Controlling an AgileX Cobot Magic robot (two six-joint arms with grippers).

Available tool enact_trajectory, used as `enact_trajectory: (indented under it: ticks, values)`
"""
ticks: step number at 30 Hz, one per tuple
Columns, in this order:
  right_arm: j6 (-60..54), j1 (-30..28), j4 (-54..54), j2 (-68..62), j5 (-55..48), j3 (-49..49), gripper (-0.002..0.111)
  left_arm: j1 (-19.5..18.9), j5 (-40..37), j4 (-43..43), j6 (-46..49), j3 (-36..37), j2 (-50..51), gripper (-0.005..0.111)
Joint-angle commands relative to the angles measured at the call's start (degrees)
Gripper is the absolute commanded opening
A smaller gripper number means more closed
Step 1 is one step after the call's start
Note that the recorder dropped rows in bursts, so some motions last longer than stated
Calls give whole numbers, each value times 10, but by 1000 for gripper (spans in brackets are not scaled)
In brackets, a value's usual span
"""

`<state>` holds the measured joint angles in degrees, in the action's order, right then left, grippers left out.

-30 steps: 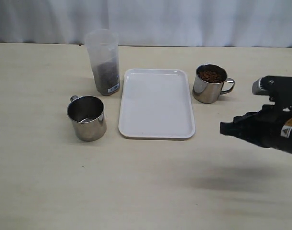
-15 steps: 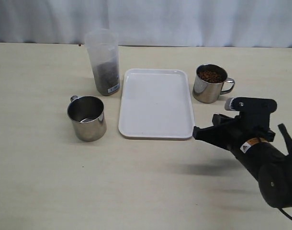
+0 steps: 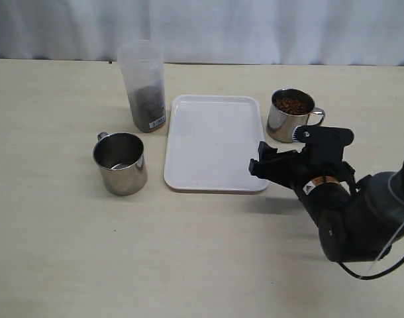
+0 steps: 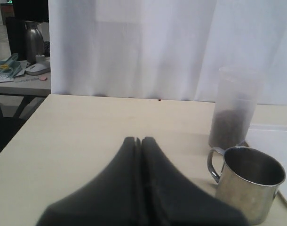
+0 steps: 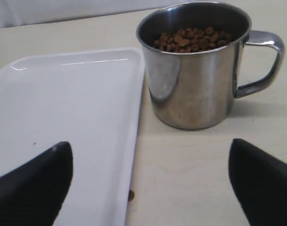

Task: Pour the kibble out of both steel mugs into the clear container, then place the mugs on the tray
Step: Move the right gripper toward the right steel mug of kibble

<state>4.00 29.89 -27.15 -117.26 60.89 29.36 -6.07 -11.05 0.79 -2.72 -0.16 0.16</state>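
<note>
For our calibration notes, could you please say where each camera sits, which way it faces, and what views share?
Exterior view: off the arms, above the table, looking down across the tray; the right arm with the open right tool shows.
Left wrist view: on the left wrist, looking along the shut left tool at the empty mug and clear container.
Right wrist view: on the right wrist, looking between the right tool's fingers at the kibble-filled mug.
Shared: exterior and right wrist views both show that mug beside the tray.

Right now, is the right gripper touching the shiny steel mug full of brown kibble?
Apart. The right wrist view shows the right gripper open, its fingertips short of the shiny steel mug, with bare table showing between.
</note>
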Motion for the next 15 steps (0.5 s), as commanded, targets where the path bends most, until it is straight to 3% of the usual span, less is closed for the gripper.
enact_trajectory:
  ticks: [1, 15]
  values:
    - [-9, 1, -36, -25, 15, 30, 75, 2, 2, 0, 0, 2, -2, 0]
    - [-134, 1, -86, -40, 3, 92, 75, 2, 2, 0, 0, 2, -2, 0]
